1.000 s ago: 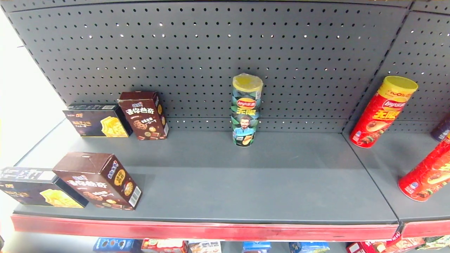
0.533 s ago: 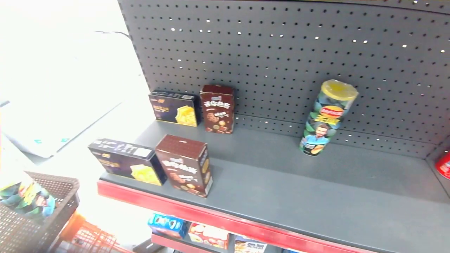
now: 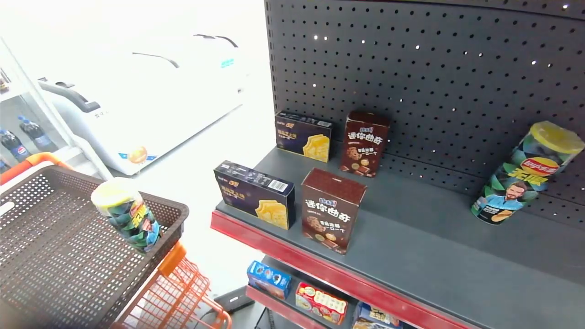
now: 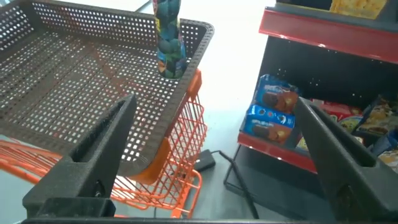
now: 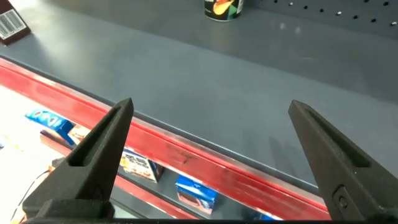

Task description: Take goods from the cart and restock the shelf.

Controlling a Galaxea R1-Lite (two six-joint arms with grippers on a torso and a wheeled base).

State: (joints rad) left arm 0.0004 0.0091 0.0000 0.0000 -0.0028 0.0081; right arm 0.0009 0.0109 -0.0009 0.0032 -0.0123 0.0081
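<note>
A green chips can with a yellow lid (image 3: 126, 214) stands upright in the brown mesh basket (image 3: 50, 256) on the orange cart (image 3: 176, 292). The same can (image 4: 169, 37) shows in the left wrist view, beyond my open left gripper (image 4: 217, 155), which hangs beside the basket (image 4: 81, 81) and holds nothing. A matching chips can (image 3: 525, 176) stands at the back of the grey shelf (image 3: 425, 246). My right gripper (image 5: 214, 165) is open and hovers over the shelf's red front edge (image 5: 186, 149), with the base of that can (image 5: 224, 7) farther back.
Two dark cracker boxes (image 3: 256, 194) (image 3: 304, 136) and two brown cookie boxes (image 3: 331, 210) (image 3: 364, 144) stand at the shelf's left end. Snack packs (image 3: 315, 301) fill the lower shelf. A white freezer chest (image 3: 146, 105) stands on the floor behind the cart.
The head camera has swung left, so the shelf goods slid right in the picture and the cart, its basket and the can in it came into view.
</note>
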